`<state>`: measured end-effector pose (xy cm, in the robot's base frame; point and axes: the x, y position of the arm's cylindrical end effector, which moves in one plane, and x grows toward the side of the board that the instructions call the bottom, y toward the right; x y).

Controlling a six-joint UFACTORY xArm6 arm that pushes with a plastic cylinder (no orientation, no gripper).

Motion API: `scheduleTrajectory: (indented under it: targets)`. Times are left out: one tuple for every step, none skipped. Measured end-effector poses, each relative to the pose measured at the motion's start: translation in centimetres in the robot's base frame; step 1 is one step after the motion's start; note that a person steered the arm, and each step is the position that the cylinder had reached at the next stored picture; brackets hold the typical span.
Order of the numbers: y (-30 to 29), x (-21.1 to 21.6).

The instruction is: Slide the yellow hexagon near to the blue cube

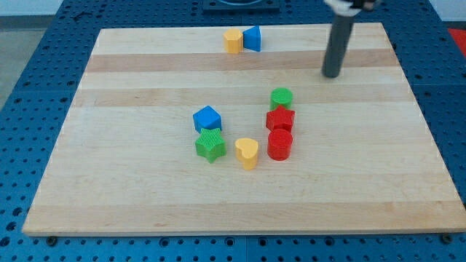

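Observation:
The yellow hexagon point(232, 41) sits near the view's top, touching a blue triangular block point(252, 38) on its right. The blue cube point(207, 118) lies near the board's middle, just above a green star point(210, 145). My tip point(331, 74) is at the upper right, well to the right of the yellow hexagon and apart from all blocks.
A yellow heart point(247, 153) lies right of the green star. A green cylinder point(281, 98), a red star point(279, 119) and a red cylinder point(279, 144) form a column right of centre. The wooden board point(109, 182) rests on a blue perforated table.

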<state>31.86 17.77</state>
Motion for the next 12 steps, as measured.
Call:
scheduleTrajectory:
  targets:
    - [0.0, -4.8]
    - [-3.4, -8.3]
    - [-8.4, -11.8]
    - [-13.7, -12.6]
    - [-19.0, -12.0]
    - [-20.9, -10.0]
    - [-22.1, -9.2]
    - [-22.0, -9.2]
    - [-20.3, -9.2]
    - [-20.2, -8.9]
    - [-20.2, -8.3]
    - [-20.2, -7.1]
